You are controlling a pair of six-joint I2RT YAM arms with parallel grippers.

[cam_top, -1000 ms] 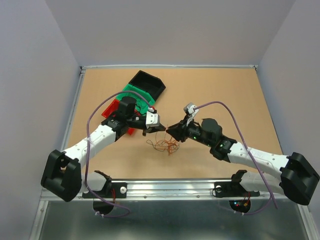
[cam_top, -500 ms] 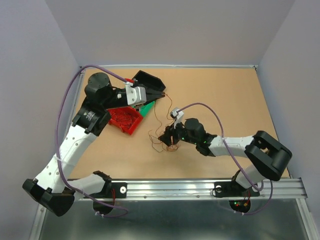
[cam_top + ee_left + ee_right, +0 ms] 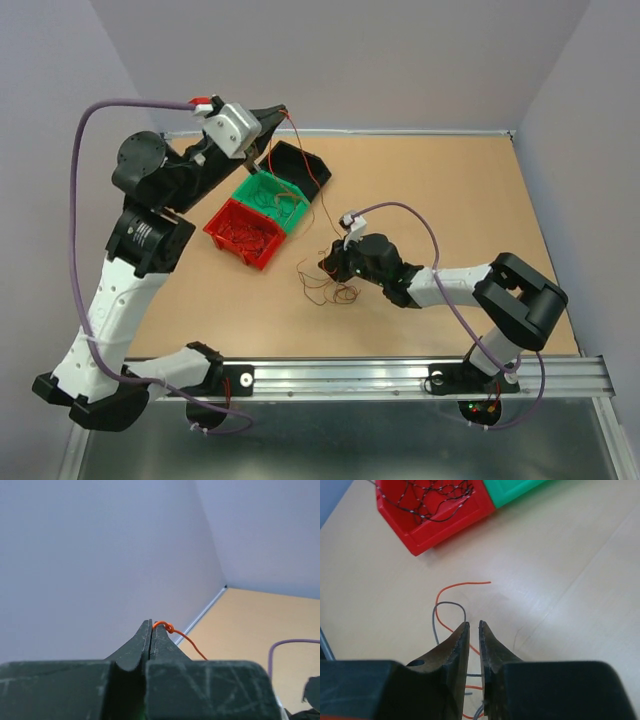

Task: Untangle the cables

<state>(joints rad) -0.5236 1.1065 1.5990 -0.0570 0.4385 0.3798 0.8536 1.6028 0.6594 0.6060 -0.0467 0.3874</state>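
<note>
**Thin cables (image 3: 328, 288), half sorted**

Top view: tangled just right of red bin (image 3: 243, 232); left gripper (image 3: 280, 112) high behind it, right gripper (image 3: 325, 266) at the tangle.
Left wrist: pinches one orange strand (image 3: 185, 641).
Right wrist: nearly shut, grip unclear.
Looks light, springy; calls for a free-end pinch.
Tan table (image 3: 450, 200), grey walls (image 3: 350, 60).

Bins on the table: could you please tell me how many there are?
3, in a diagonal row left of centre: the black bin farthest back, the green bin in the middle, the red bin nearest. None seems hidden.
</note>
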